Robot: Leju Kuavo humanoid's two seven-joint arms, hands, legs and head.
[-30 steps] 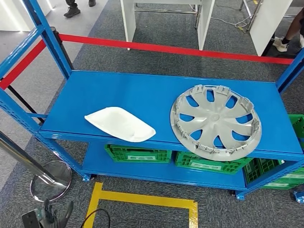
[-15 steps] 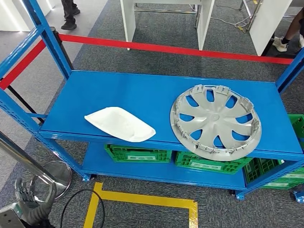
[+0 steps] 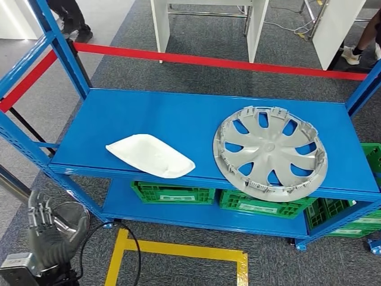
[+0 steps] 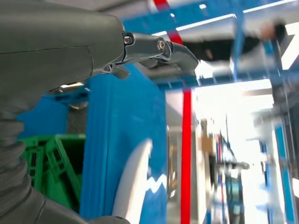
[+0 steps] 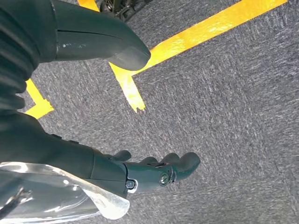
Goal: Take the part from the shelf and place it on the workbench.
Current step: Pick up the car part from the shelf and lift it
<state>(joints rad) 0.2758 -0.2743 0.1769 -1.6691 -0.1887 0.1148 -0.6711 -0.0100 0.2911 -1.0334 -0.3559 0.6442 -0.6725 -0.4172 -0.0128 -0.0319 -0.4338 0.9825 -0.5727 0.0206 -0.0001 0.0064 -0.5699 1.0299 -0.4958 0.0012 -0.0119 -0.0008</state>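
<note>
Your left hand [image 3: 49, 229] had risen over the last second, fingers spread and holding nothing; the white part [image 3: 150, 156] lay untouched on the shelf [image 3: 189, 119], up ahead. Your right hand [image 5: 105, 116] hung empty, fingers apart.

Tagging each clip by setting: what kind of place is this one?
Probably a workshop or factory demo floor: a blue steel shelf rack holding a wheel cover and a white part, green crates below, yellow floor tape, and a red barrier strip.

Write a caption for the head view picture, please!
Robot hand rises toward a blue shelf holding a white part and hubcap.
</note>
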